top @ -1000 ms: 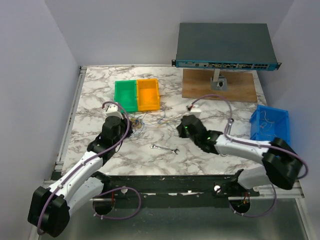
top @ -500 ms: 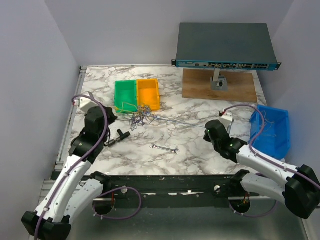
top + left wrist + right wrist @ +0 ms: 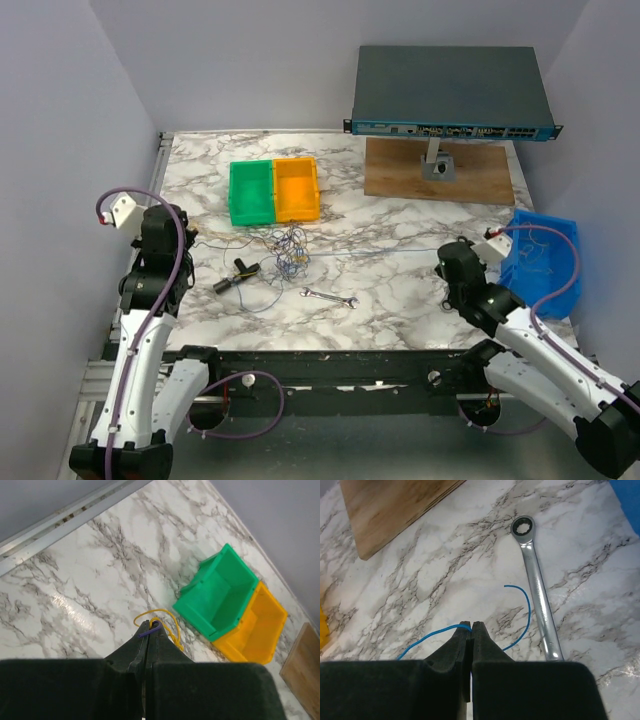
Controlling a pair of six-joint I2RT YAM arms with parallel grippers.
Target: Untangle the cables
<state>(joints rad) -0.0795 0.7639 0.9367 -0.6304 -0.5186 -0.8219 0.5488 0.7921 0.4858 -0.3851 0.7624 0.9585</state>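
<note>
The cables [image 3: 287,250] are a loose tangle of thin blue, yellow and dark wire loops on the marble table, just below the bins. My left gripper [image 3: 187,241] is at the far left, shut on a yellow loop [image 3: 167,625] and a purple wire end [image 3: 149,631]. My right gripper [image 3: 444,263] is at the right, shut on a blue wire [image 3: 437,633] that runs taut back to the tangle. Its free end [image 3: 525,610] curls past the fingers.
A green bin [image 3: 250,192] and an orange bin [image 3: 297,188] sit behind the tangle. A wrench [image 3: 330,296] and a small black part [image 3: 236,275] lie in front of it. A blue bin [image 3: 545,255], a wooden board [image 3: 440,172] and a network switch [image 3: 450,90] are at the right.
Both arms have pulled apart, the left one to the left and the right one to the right. The tangle has stretched out, loosened and slid away from the bins.
</note>
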